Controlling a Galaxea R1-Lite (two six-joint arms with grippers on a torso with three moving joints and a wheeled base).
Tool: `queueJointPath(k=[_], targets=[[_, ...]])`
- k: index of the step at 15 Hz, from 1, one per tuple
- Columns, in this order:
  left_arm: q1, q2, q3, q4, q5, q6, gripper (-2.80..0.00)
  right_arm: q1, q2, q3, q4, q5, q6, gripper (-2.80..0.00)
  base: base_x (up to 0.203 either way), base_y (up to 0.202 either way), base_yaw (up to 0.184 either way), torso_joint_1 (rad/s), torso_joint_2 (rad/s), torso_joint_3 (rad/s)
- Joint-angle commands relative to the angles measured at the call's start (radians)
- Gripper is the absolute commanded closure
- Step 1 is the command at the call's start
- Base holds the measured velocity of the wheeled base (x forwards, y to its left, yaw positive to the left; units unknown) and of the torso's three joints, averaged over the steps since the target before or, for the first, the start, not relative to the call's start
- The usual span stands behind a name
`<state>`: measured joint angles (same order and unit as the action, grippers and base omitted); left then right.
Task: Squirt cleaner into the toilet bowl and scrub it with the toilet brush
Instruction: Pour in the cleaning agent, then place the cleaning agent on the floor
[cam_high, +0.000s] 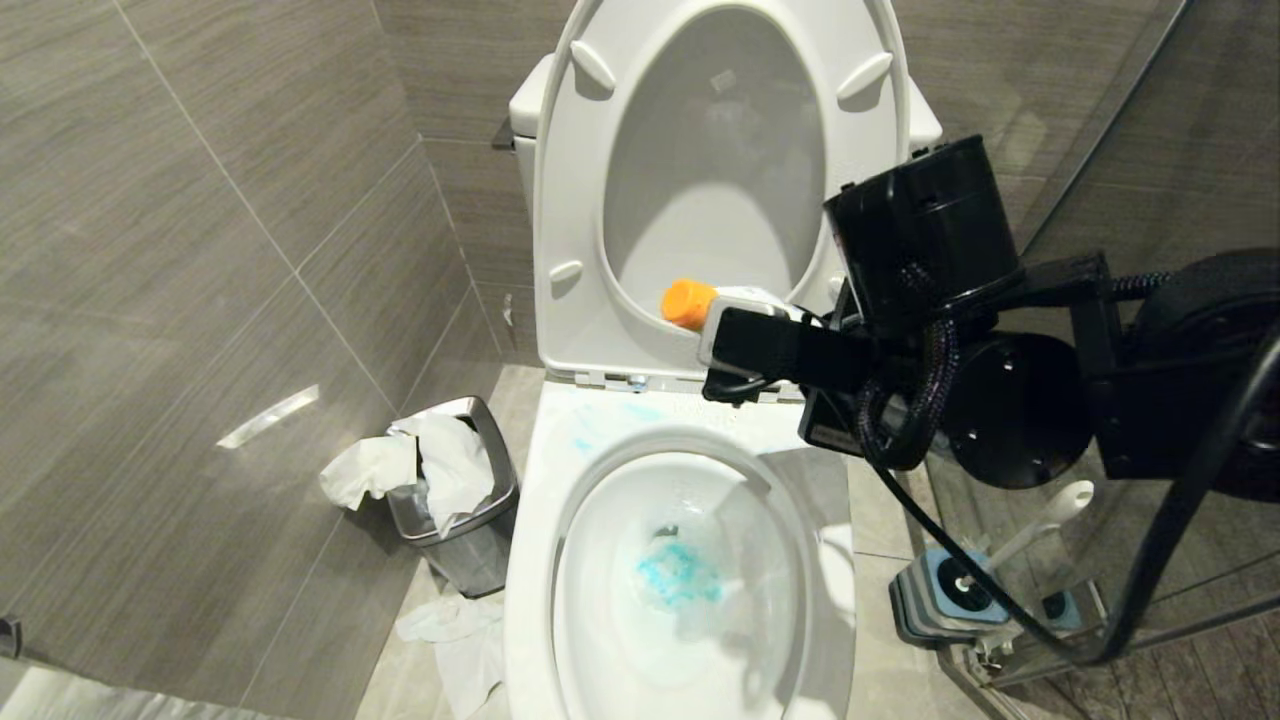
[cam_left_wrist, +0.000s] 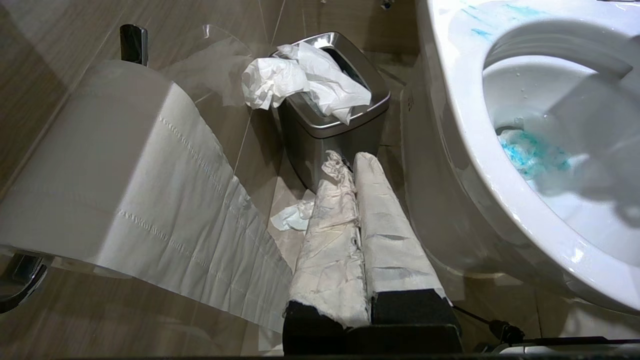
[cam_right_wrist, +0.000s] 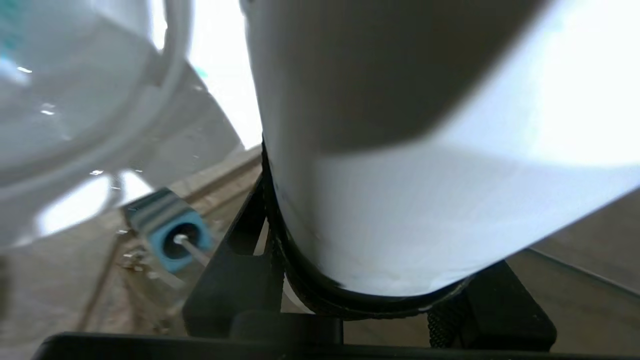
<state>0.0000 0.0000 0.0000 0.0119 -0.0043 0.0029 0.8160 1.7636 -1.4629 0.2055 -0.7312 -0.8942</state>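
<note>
Cleaner (cam_high: 678, 580): already in bowl (cam_high: 545, 560), blue at centre. Right claw (cam_high: 745, 335) pinches white orange-capped bottle (cam_high: 700, 303) at bowl's 12 o'clock; left claw (cam_left_wrist: 357, 165) pressed together, parked. Brush (cam_high: 1040, 525) in holder (cam_high: 935, 595) at 3 o'clock; scrubbing remains.

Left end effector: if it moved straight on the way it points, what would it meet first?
Probably the steel waste bin, standing directly beyond the shut left end effector in the left wrist view; the toilet bowl lies off to one side. Depth is unclear.

Toilet bowl (cam_high: 540, 560) mouth unobstructed
</note>
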Motion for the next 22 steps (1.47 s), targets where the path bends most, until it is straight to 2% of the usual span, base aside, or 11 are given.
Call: queueJointPath(k=[1,3,5,8,10,13,18,20,22], targets=[[0.000,0.000,0.000,0.000,0.000,0.000,0.00,0.002,0.002,-0.124,0.207,0.055,0.134,0.00,0.000,0.000,0.000,0.000,0.00,0.000],[0.000,0.000,0.000,0.000,0.000,0.000,0.00,0.005,0.001,-0.176,0.308,0.127,0.318,0.00,0.000,0.000,0.000,0.000,0.00,0.000],[0.000,0.000,0.000,0.000,0.000,0.000,0.00,0.012,-0.022,-0.185,0.331,0.223,0.463,0.00,0.000,0.000,0.000,0.000,0.00,0.000],[0.000,0.000,0.000,0.000,0.000,0.000,0.00,0.012,-0.068,-0.182,0.333,0.259,0.652,0.00,0.000,0.000,0.000,0.000,0.00,0.000],[0.000,0.000,0.000,0.000,0.000,0.000,0.00,0.007,-0.106,-0.169,0.333,0.261,0.745,0.00,0.000,0.000,0.000,0.000,0.00,0.000],[0.001,0.000,0.000,0.000,0.000,0.000,0.00,-0.041,-0.176,-0.099,0.333,0.270,0.809,0.00,0.000,0.000,0.000,0.000,0.00,0.000],[0.000,0.000,0.000,0.000,0.000,0.000,0.00,-0.290,-0.256,0.012,0.304,0.354,0.848,0.00,0.000,0.000,0.000,0.000,0.00,0.000],[0.001,0.000,0.000,0.000,0.000,0.000,0.00,-0.407,-0.274,0.106,0.192,0.408,0.836,0.00,0.000,0.000,0.000,0.000,0.00,0.000],[0.000,0.000,0.000,0.000,0.000,0.000,0.00,-0.515,-0.290,0.218,0.049,0.490,0.783,0.00,0.000,0.000,0.000,0.000,0.00,0.000]])
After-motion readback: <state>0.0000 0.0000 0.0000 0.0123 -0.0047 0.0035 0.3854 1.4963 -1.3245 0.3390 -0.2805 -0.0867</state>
